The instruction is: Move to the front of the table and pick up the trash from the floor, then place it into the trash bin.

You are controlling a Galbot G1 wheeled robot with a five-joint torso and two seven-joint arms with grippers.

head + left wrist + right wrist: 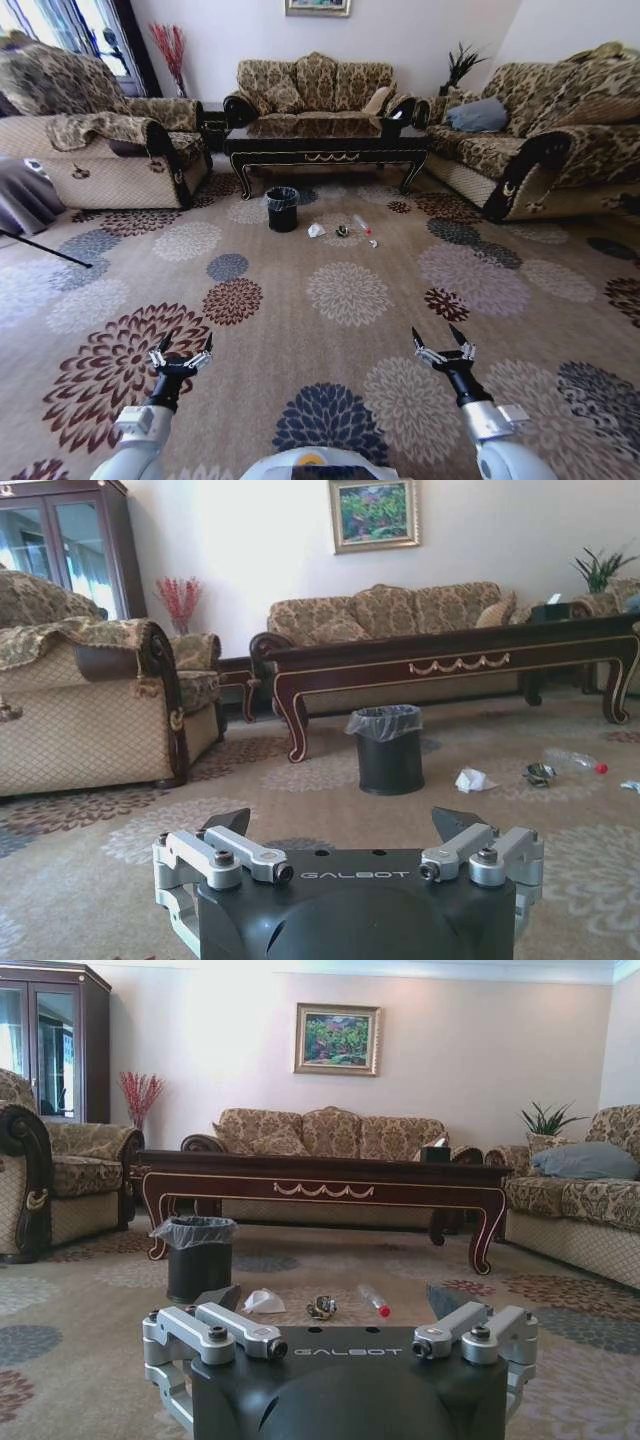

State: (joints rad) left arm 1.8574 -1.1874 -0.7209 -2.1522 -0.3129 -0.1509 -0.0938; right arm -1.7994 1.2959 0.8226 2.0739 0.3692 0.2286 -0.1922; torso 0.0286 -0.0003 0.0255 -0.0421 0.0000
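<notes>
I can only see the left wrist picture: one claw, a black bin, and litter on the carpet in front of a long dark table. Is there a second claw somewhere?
Observer: Yes. In the head view the right gripper hovers open over the carpet, on the robot's right.
Operator: Is it nearer the litter than mine?
Observer: No. It sits level with the left gripper, side by side, and a wide stretch of carpet lies between them and the trash.
Operator: What's off to the right of the table?
Observer: Another patterned sofa, with a grey-blue cushion on it.
</notes>
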